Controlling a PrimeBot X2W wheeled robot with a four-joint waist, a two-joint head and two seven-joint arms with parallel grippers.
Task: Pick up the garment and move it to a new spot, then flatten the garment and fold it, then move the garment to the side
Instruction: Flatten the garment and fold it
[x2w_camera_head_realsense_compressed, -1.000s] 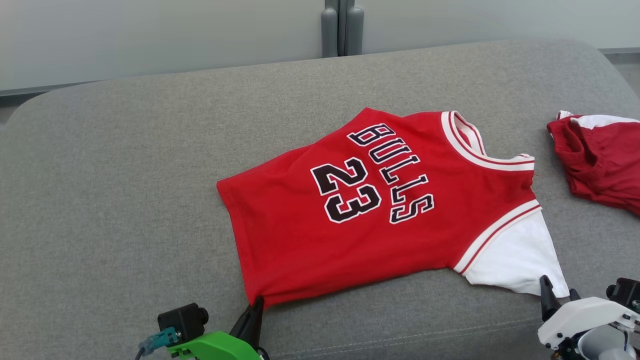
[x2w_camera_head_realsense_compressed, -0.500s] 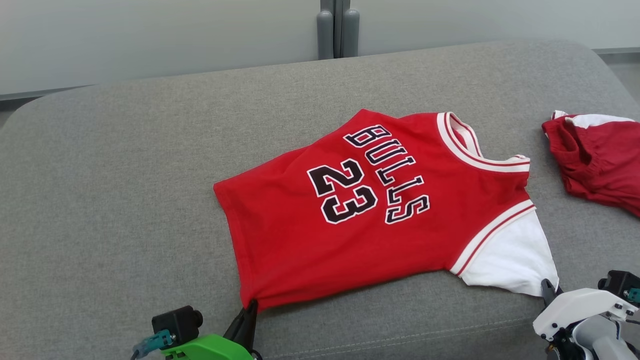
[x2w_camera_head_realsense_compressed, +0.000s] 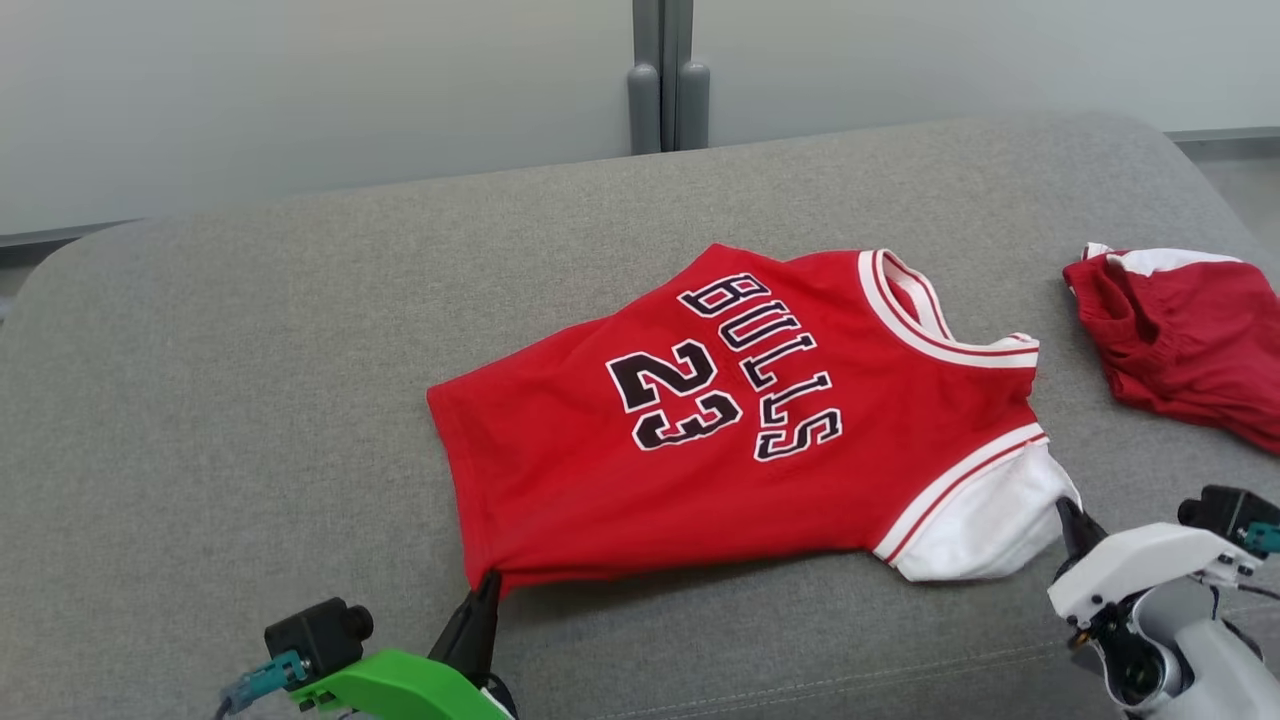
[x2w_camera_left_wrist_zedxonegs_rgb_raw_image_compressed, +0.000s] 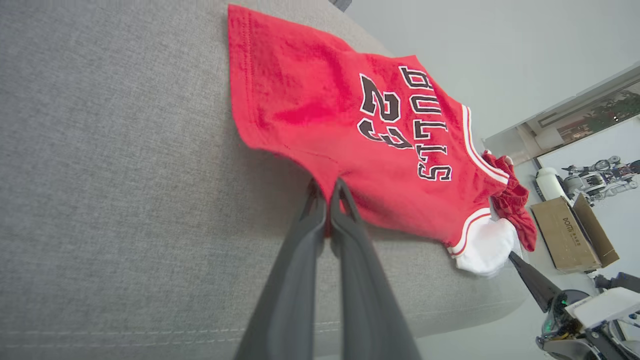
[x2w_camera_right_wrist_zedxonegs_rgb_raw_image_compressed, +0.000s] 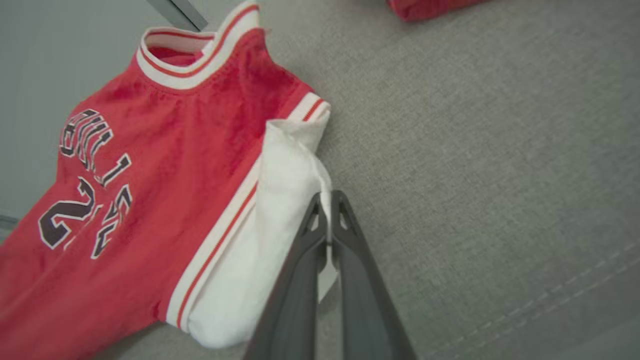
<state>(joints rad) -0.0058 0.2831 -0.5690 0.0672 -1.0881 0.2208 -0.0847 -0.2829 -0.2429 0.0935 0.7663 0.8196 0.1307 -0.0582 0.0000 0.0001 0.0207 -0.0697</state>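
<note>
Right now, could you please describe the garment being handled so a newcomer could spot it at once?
On the grey cushion, look near the middle for the red jersey spread out. Unlike the crumpled red garment at the right edge, it reads BULLS 23 and has a white sleeve.

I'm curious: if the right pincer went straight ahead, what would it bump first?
Likely the white fabric sleeve of the red Bulls jersey, whose edge the right pincer is pinching.
</note>
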